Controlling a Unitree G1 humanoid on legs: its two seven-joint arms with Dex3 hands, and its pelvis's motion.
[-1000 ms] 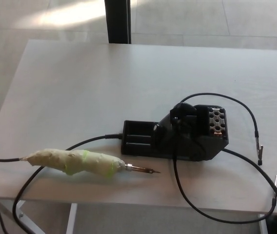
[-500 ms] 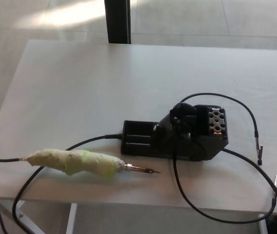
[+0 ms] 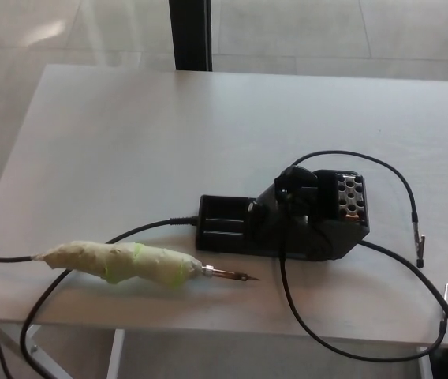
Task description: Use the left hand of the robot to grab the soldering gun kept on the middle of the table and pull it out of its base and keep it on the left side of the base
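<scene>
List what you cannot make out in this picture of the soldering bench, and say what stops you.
Head view:
- Both robot hands: out of frame, so open or shut is unknown.
- Iron's handle: wrapped in pale tape, surface hidden.
- Its cord: cut off at the left edge.
- Base holder opening: dark, its inside unreadable.
- Cable: runs past the table edge and off the bottom right corner, end unseen.
- Clips: too small for detail.

Neither robot hand shows in the head view. No arm, forearm or wrist comes in from the left edge, where the left arm would enter, nor from the right edge, where the right arm would enter. Whether the fingers of either robot hand are apart or closed cannot be told, since both lie outside the picture. No person's hand or sleeve shows either.
</scene>
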